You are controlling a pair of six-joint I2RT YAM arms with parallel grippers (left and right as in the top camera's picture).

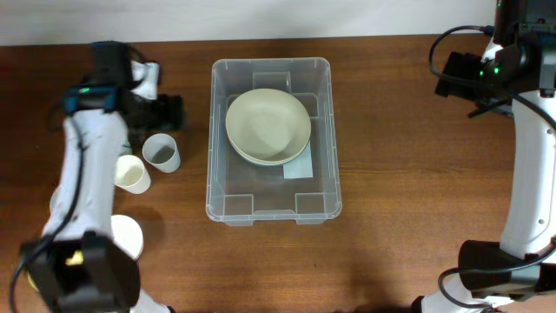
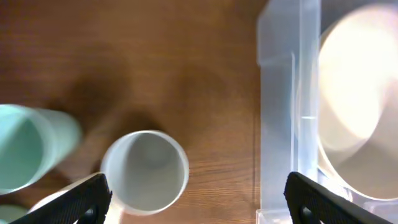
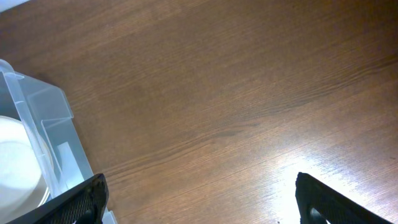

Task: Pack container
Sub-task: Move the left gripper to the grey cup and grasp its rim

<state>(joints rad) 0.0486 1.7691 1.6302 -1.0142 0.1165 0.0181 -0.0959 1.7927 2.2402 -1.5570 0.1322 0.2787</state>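
Note:
The clear plastic container (image 1: 226, 202) stands at the table's middle with a cream bowl (image 1: 268, 126) in its far half and a white label (image 1: 300, 169) on its base. My left gripper (image 1: 172, 111) is open and empty, left of the container and just above a grey cup (image 1: 162, 153). In the left wrist view the open jaws (image 2: 196, 208) span that cup (image 2: 145, 171) and the container's wall (image 2: 283, 124), with the bowl (image 2: 357, 99) behind it. My right gripper (image 1: 453, 76) is open and empty at the far right, over bare wood (image 3: 199, 199).
A cream cup (image 1: 132, 173) stands beside the grey cup, and a white cup (image 1: 126, 235) stands nearer the front left. A pale green cup (image 2: 31, 146) shows at the left of the left wrist view. The container's corner (image 3: 43, 118) shows in the right wrist view.

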